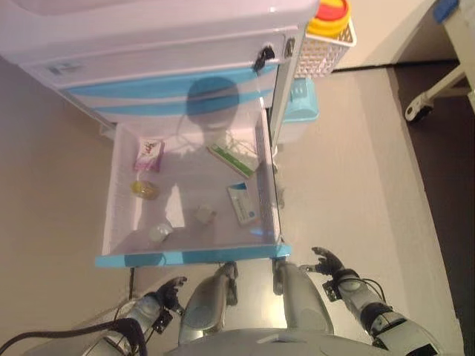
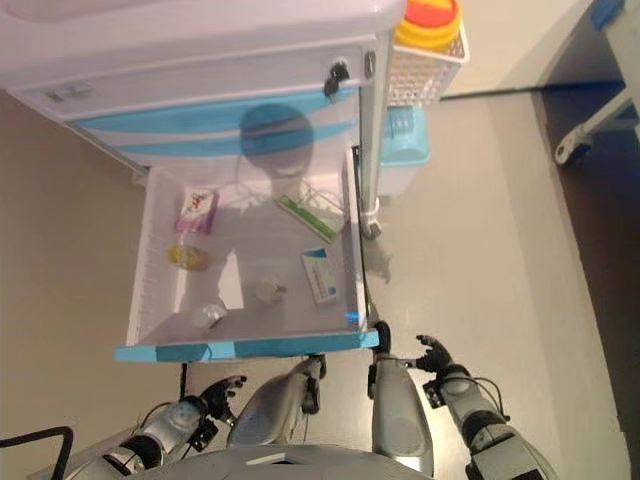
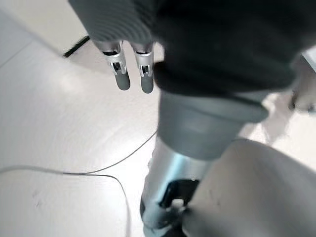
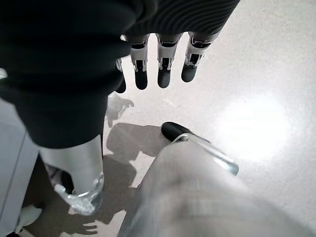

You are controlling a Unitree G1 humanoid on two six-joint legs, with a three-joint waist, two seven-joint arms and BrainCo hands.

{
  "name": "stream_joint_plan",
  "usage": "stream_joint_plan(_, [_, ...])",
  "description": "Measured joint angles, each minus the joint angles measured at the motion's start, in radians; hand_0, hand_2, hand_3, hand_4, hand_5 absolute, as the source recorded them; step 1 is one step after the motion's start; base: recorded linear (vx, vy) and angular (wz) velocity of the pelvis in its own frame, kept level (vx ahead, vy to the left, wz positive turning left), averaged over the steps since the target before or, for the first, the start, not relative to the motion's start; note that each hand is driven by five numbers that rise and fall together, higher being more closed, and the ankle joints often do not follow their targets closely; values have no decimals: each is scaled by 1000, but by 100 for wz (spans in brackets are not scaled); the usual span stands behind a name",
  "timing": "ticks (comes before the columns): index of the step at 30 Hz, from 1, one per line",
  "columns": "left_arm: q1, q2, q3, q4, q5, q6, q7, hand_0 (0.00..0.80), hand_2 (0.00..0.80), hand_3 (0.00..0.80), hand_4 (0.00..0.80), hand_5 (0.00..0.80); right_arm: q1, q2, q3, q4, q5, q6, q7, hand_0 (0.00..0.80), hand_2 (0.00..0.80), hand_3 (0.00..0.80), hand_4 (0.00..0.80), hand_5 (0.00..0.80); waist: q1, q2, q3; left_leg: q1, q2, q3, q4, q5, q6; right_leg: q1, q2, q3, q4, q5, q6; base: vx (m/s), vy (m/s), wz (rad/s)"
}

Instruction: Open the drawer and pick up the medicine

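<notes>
Drawer (image 1: 119,185) pulled fully out of the cart (image 1: 148,67), blue front edge at 6 o'clock. Medicine inside: blue-white box (image 1: 243,203) by the right wall at 4 o'clock, long axis running 12 to 6, slightly tilted. Green-white box (image 1: 232,158) at 1 o'clock, long axis running 10 to 4. Pink box (image 1: 148,156) at 10 o'clock, long axis near 12 to 6. Yellow packet (image 1: 145,190) at 9 o'clock, 2 small white bottles (image 1: 159,233) near the front. Left hand (image 1: 169,291) low, below the drawer front, fingers straight, holding nothing. Right hand (image 1: 329,264) at 5 o'clock beyond the drawer, fingers relaxed and spread, empty. White basket (image 1: 323,48) hangs on the cart side.
</notes>
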Motion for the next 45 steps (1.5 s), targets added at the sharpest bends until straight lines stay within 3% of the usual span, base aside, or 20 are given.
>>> stream_joint_plan(6, [-89, 73, 0, -226, 5, 22, 62, 0, 0, 0, 0, 0, -28, -52, -1, -36, 0, 6, -10, 0, 0, 0, 0, 0, -1, 5, 89, -67, -11, 15, 51, -3, 9, -70, -5, 23, 47, 2, 3, -15, 110, -8])
stream_joint_plan(13, [-242, 291, 2, -455, -5, 115, 60, 0, 0, 0, 0, 0, -24, -89, -1, -99, -3, 12, -14, 0, 0, 0, 0, 0, -18, 7, 143, -110, -15, 63, 94, -20, 20, -124, -1, 79, 70, 13, 17, 6, 80, -19])
stream_joint_plan(19, [-458, 370, 64, -476, -58, 176, 62, 0, 0, 0, 0, 0, -19, -102, 0, -102, -3, 17, -19, 0, 0, 0, 0, 0, -64, -2, 152, -158, -12, 102, 167, -59, 32, -157, 2, 115, 80, 23, 28, 7, 39, -18])
stream_joint_plan(24, [-594, 395, 74, -456, -71, 176, 75, 0, 0, 0, 0, 0, -11, -102, 1, -124, -1, 20, -21, 0, 0, 0, 0, 0, -95, -17, 161, -172, -5, 126, 231, -106, 39, -159, 13, 159, 82, 31, 36, 20, 45, -26])
stream_joint_plan(27, [-659, 427, 80, -392, -75, 175, 139, 0, 0, 0, 0, 0, -1, -106, 1, -158, -1, 21, -25, 0, 0, 0, 0, 0, -121, -17, 161, -196, 2, 136, 276, -132, 42, -178, 18, 176, 94, 28, 41, 18, 52, -19])
stream_joint_plan(35, [-740, 418, 96, -235, -134, 155, 341, 0, 0, 0, 0, 0, 3, -103, 32, -174, -1, 26, -40, 0, 0, 0, 0, 0, -146, -32, 169, -235, 3, 132, 316, -151, 32, -218, 28, 197, 113, 37, 48, -17, -20, -11])
stream_joint_plan(40, [-720, 382, 164, -223, -232, 128, 309, 0, 0, 0, 0, 0, 7, -97, 40, -176, -1, 27, -59, 0, 0, 0, 0, 0, -146, -39, 171, -236, 7, 127, 327, -155, 32, -207, 22, 182, 96, 49, 47, -6, -130, -3])
stream_joint_plan(42, [-645, 348, 217, -276, -297, 90, 269, 0, 0, 0, 0, 0, 10, -88, 39, -184, -1, 28, -61, 0, 0, 0, 0, 0, -145, -39, 171, -225, 5, 102, 323, -156, 31, -184, 22, 171, 78, 56, 46, 15, -168, 5])
stream_joint_plan(45, [-457, 239, 279, -366, -380, 22, 192, 0, 0, 0, 0, 0, 27, -52, 32, -189, -1, 30, -79, 0, 0, 0, 0, 0, -127, -38, 171, -160, 3, 75, 278, -144, 33, -108, 18, 152, 35, 63, 38, 45, -159, 12])
